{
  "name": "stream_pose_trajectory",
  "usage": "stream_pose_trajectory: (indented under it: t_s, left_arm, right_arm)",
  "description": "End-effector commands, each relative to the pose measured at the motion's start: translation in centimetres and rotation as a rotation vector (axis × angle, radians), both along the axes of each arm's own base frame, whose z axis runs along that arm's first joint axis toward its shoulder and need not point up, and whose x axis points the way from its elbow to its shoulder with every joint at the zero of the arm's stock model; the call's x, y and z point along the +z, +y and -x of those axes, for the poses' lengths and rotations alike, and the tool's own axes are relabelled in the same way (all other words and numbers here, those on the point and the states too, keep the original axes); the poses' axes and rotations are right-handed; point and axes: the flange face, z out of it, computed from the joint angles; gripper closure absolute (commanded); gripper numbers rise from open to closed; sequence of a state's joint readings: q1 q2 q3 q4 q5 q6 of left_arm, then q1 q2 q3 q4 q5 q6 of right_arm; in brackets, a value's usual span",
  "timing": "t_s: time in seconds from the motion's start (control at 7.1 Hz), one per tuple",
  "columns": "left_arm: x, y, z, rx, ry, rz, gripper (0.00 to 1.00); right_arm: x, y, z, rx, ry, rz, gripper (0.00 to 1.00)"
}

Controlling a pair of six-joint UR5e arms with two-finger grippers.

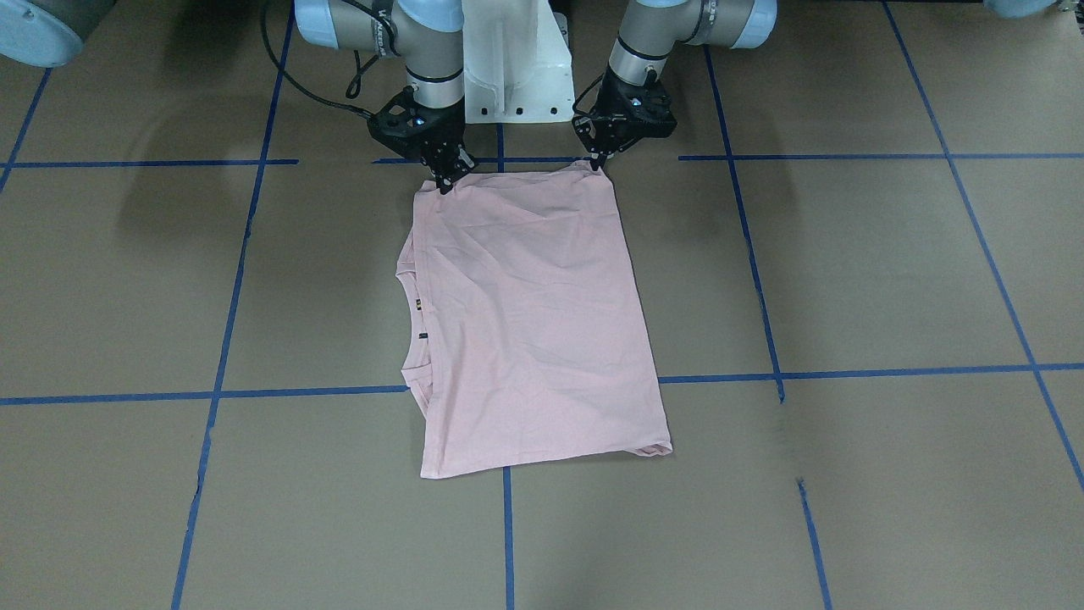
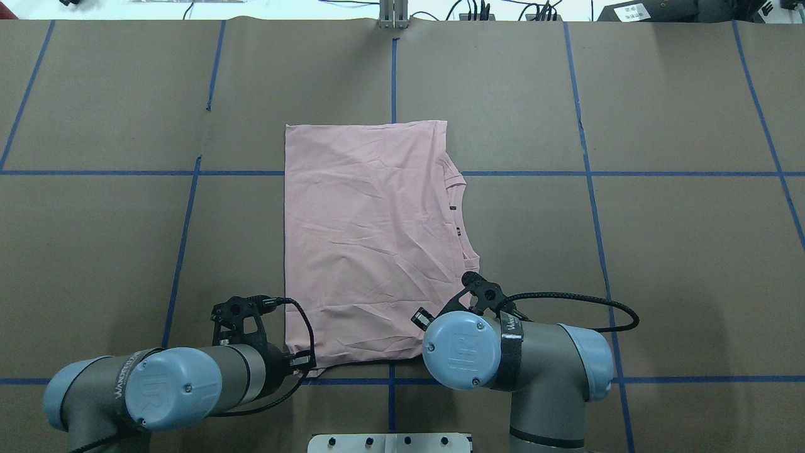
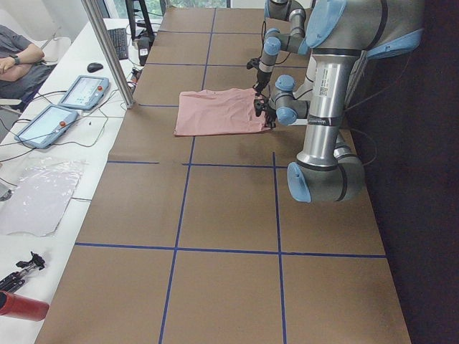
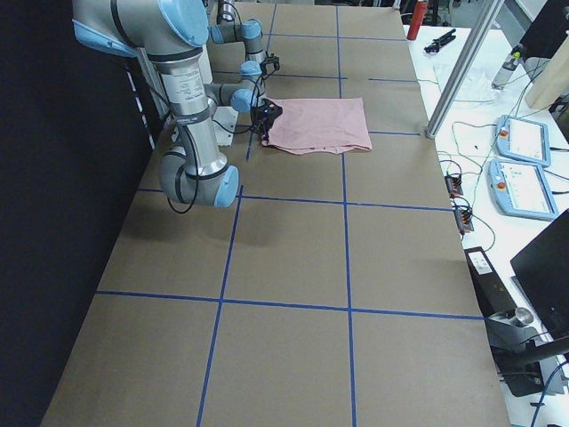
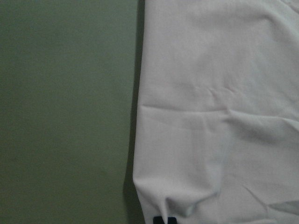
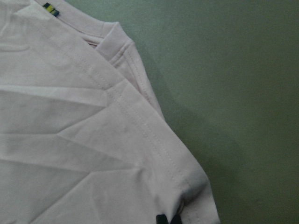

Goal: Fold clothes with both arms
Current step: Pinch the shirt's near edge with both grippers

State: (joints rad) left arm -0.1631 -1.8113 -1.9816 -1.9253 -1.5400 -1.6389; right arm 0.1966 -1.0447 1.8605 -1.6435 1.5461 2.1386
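The left gripper (image 1: 600,161) and right gripper (image 1: 449,176) each pinch a near corner of the T-shirt (image 1: 533,322) on the surface (image 1: 847,271); lifting both evenly should keep the fold square

Bare brown table (image 1: 847,271) stretches on both sides of the pink T-shirt (image 1: 533,322) and past its far edge. On the robot's side the left gripper (image 1: 600,163), the right gripper (image 1: 449,180) and the white pedestal (image 1: 517,76) between them block the way
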Motion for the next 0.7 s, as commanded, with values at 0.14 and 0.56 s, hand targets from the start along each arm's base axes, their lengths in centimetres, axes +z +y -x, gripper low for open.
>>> stream_pose_trajectory:
  t_s: [0.14, 0.56]
  left_arm:
    - [-0.8, -0.2, 0.6, 0.004, 0.015, -0.011, 1.0]
    - [-6.1, 0.1, 5.5, 0.052, 0.027, -0.086, 1.0]
  right_arm:
    - [-1.0, -0.2, -1.0, 0.002, -0.022, -0.005, 1.0]
    - [-4.6, 0.6, -5.3, -0.001, -0.038, -0.002, 1.0]
